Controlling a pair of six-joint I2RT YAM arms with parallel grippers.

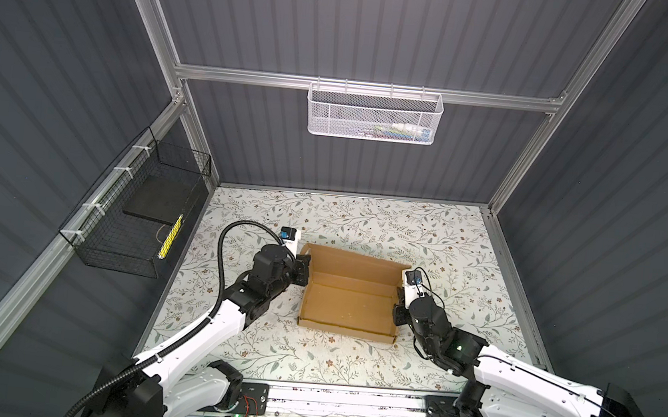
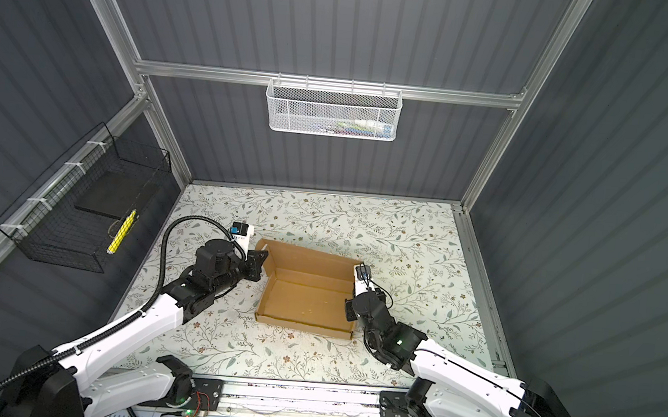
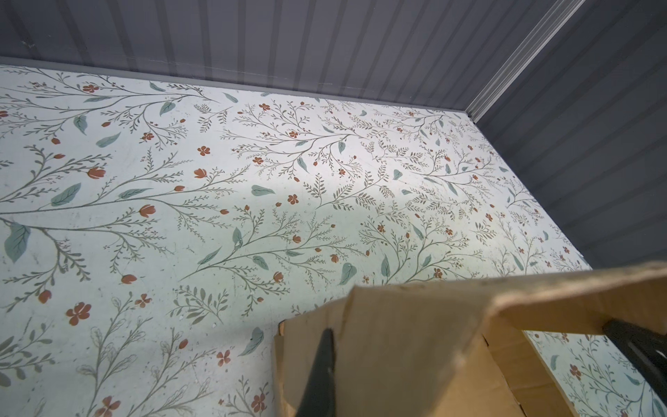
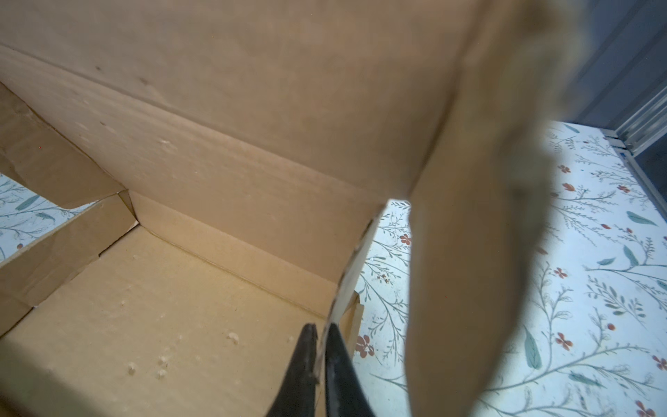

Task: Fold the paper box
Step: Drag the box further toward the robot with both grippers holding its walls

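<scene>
The paper box point(image 1: 350, 303) point(image 2: 307, 299), brown corrugated cardboard, sits mid-table as a shallow open tray, its lid panel point(image 1: 356, 262) tilted up at the back. My left gripper point(image 1: 303, 271) point(image 2: 257, 267) is at the box's left wall near the back corner. In the left wrist view it point(image 3: 334, 339) is shut on that cardboard wall point(image 3: 397, 353); one finger point(image 3: 319, 375) shows outside, the other is hidden behind the board. My right gripper point(image 1: 398, 307) point(image 2: 350, 307) point(image 4: 321, 332) is shut on the thin edge of the right wall point(image 4: 346, 281). A blurred lid flap point(image 4: 469, 252) hangs close to the right wrist camera.
The floral table top point(image 1: 364, 221) surrounds the box. A white mesh basket point(image 1: 374, 115) hangs on the back rail and a black wire basket point(image 1: 135, 215) on the left wall. Aluminium frame posts and grey walls close in the table's back and sides.
</scene>
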